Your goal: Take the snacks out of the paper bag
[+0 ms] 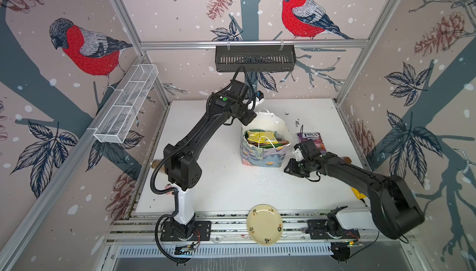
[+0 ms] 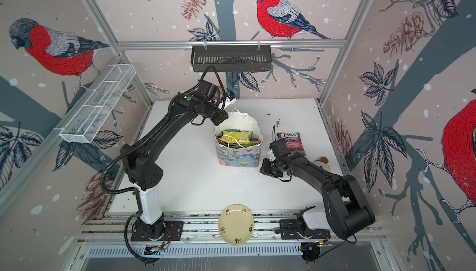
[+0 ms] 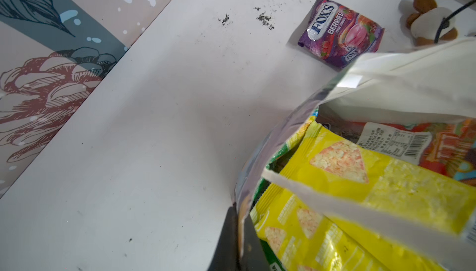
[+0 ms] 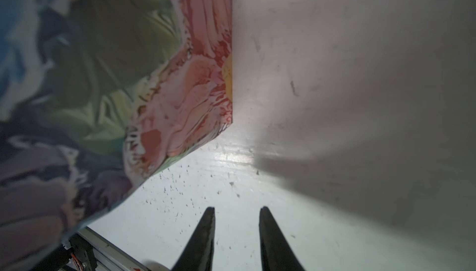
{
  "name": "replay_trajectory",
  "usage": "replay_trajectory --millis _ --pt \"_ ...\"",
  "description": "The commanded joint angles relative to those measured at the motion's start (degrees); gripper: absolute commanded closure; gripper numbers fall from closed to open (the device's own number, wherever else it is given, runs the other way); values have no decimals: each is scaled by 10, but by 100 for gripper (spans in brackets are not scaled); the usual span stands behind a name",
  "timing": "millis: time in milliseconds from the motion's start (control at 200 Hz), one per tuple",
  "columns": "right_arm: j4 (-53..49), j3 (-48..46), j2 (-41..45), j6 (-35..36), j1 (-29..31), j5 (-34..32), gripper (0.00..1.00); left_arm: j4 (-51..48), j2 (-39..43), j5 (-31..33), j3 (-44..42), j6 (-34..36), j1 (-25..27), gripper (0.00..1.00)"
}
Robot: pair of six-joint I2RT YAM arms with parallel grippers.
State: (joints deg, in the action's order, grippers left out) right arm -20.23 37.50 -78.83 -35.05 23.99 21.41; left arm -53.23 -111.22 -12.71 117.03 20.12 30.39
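Observation:
The paper bag stands upright mid-table, its mouth wide. Inside it are a yellow packet, a green one and a red one. A purple FOX'S packet lies flat on the table to the bag's right. My left gripper is shut on the bag's far-left rim, with the paper pinched between its jaws. My right gripper hovers low beside the bag's near-right corner, open and holding nothing.
A brown-white plush toy lies behind my right arm. At the front edge a cream plate rests on the rail. A yellow tape measure peeks out under my right arm. A black basket and a white wire basket hang on the walls.

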Motion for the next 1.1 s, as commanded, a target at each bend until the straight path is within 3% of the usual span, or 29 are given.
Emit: replay_trajectory --millis 0,260,550,1091 --pt "60 -4 -22 -28 6 26 68 -40 5 39 0 -14 0 100" --pt "129 14 -97 -38 7 33 71 -62 8 33 -5 -32 0 100" --pt "132 86 -155 -6 -26 10 72 -104 11 19 19 -54 1 100" --pt "109 249 -278 48 -59 -11 73 -93 36 12 7 -94 7 100"
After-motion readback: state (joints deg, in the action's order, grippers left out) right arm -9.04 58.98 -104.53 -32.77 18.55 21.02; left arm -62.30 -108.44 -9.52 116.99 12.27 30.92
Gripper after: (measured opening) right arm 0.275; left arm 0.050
